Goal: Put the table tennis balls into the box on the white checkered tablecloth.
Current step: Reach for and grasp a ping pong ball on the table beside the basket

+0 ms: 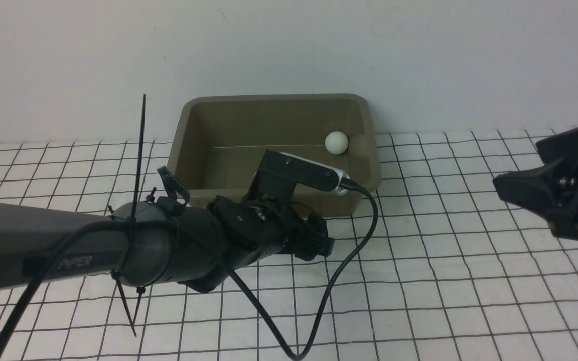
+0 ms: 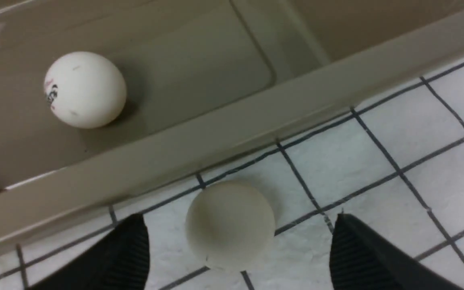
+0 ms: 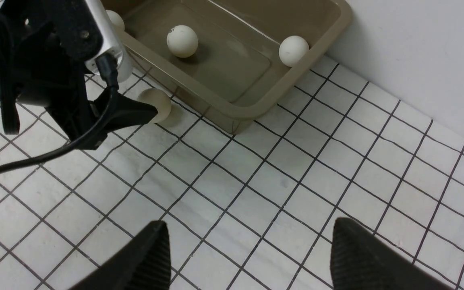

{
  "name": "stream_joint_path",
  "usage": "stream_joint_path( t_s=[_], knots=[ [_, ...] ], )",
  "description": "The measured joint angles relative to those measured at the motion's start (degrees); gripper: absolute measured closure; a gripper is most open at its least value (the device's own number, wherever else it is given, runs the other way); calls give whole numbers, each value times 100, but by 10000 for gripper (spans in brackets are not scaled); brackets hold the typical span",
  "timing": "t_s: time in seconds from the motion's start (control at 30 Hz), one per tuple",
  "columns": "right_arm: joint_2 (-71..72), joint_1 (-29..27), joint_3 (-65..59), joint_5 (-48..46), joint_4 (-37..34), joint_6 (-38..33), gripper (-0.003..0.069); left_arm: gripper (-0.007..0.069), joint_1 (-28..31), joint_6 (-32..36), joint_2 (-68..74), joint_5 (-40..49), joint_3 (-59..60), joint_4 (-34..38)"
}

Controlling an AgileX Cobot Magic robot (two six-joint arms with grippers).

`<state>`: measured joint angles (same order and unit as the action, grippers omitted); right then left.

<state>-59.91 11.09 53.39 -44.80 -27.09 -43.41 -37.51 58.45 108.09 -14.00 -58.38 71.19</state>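
An olive-grey box (image 1: pixel 269 99) stands at the back of a white checkered cloth (image 1: pixel 444 281), close to a pale wall. The task looks partly done. Inside the box, a corner ball (image 3: pixel 293 50) rests on the floor against the right-hand side, near the back. A marked ball (image 3: pixel 182 41), with a small dark logo, lies nearer the middle. A third ball (image 3: pixel 115 20) peeks out behind the left arm's camera at the box's left end. It looks to be inside, but most of it is hidden. One loose ball (image 2: pixel 230 225) is outside, on the cloth just beside the box's front side. The left claw (image 2: pixel 238 220) is low over the cloth with its jaws wide open. One jaw sits on each side of the loose ball and neither touches it, so nothing is gripped yet. The right claw (image 3: pixel 248 225) hangs well apart, above bare cloth to the right of the box, jaws open and empty. What seems left is to close on the loose ball, lift it over the box's edge and let go inside. No other ball shows on the cloth in these views, though the left arm covers part of the cloth in the front view.
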Motion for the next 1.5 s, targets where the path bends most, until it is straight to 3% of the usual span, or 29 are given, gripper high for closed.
stream_joint_path(
  t_s=[0.4,0.57,0.67,0.87,0.97,1.07,1.1,1.13,1.17,1.33,1.5],
  knots=[
    [0,0,0,11,-13,-115,174,84,-6,-148,539,-53,0,-24],
    [0,0,0,44,-13,-122,174,84,-11,-517,674,-262,-7,-368],
    [0,0,0,49,-34,-122,174,84,-11,-905,717,-301,-8,-756],
    [0,0,0,46,-96,-135,174,94,-17,-2408,745,-296,-8,-2086],
    [0,0,0,46,-115,-140,174,176,-17,-2753,764,-296,-8,-2338],
    [0,0,0,46,-122,-169,174,375,-17,-2846,793,-301,-13,-2369],
    [0,0,0,46,-122,-196,174,473,-17,-2846,798,-301,-13,-2369],
    [0,0,0,46,-122,-201,174,487,-17,-2846,798,-301,-13,-2369],
    [0,0,0,46,-131,-242,174,580,-23,-2846,798,-278,-13,-2380],
    [0,0,0,50,-144,-353,174,629,-28,-2828,726,-29,-13,-2388],
    [0,0,0,59,-144,-393,174,629,-28,-2597,339,880,-13,-2417]
  ],
)
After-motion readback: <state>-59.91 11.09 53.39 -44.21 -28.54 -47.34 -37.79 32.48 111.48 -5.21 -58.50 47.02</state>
